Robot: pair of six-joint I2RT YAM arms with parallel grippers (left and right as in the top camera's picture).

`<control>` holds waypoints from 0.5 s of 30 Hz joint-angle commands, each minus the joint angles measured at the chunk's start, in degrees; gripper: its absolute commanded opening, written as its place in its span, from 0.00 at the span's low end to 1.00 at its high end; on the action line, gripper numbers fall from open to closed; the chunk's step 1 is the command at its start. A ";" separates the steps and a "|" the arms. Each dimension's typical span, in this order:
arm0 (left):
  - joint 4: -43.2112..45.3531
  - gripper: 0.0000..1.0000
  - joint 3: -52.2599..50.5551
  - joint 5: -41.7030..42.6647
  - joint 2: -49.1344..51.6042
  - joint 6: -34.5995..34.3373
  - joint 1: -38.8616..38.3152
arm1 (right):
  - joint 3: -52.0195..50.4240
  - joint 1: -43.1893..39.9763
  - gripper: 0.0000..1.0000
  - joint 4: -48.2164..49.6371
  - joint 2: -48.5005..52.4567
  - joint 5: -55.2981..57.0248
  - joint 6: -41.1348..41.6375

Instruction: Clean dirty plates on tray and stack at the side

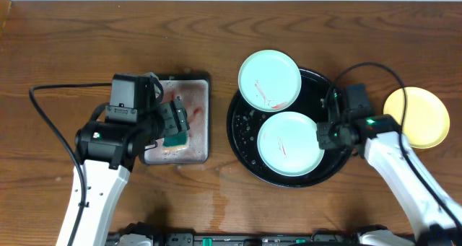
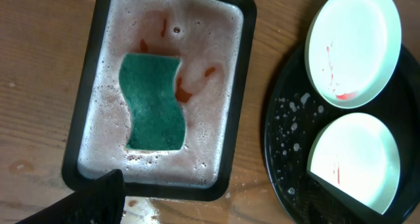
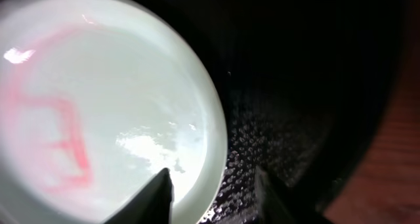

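Note:
Two mint-white plates with red streaks are in the round black tray (image 1: 242, 123). The upper plate (image 1: 269, 80) rests over the tray's far rim; the lower plate (image 1: 290, 143) lies flat inside. My right gripper (image 1: 326, 134) is open, with its fingers (image 3: 211, 178) on either side of the lower plate's (image 3: 98, 106) right rim, one over the plate and one over the tray (image 3: 295, 119). A pale yellow plate (image 1: 416, 117) lies on the bare wood at the right. My left gripper (image 1: 173, 123) is open and empty above the green sponge (image 2: 153, 102).
The sponge lies in a rectangular black tray (image 2: 92, 86) of red-stained soapy water, left of the round tray (image 2: 282, 132). Water is spilled on the wood (image 1: 224, 195) in front of both trays. A black cable (image 1: 43, 116) loops at the left.

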 commanded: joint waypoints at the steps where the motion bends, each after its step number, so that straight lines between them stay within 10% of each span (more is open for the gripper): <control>1: -0.07 0.84 -0.57 -0.76 2.54 1.60 0.20 | 4.11 0.72 0.45 -1.66 -7.41 -4.98 -2.25; 15: 10.10 0.63 -3.30 -7.26 27.58 1.57 0.22 | 4.24 0.72 0.50 -5.86 -16.20 -12.92 -3.28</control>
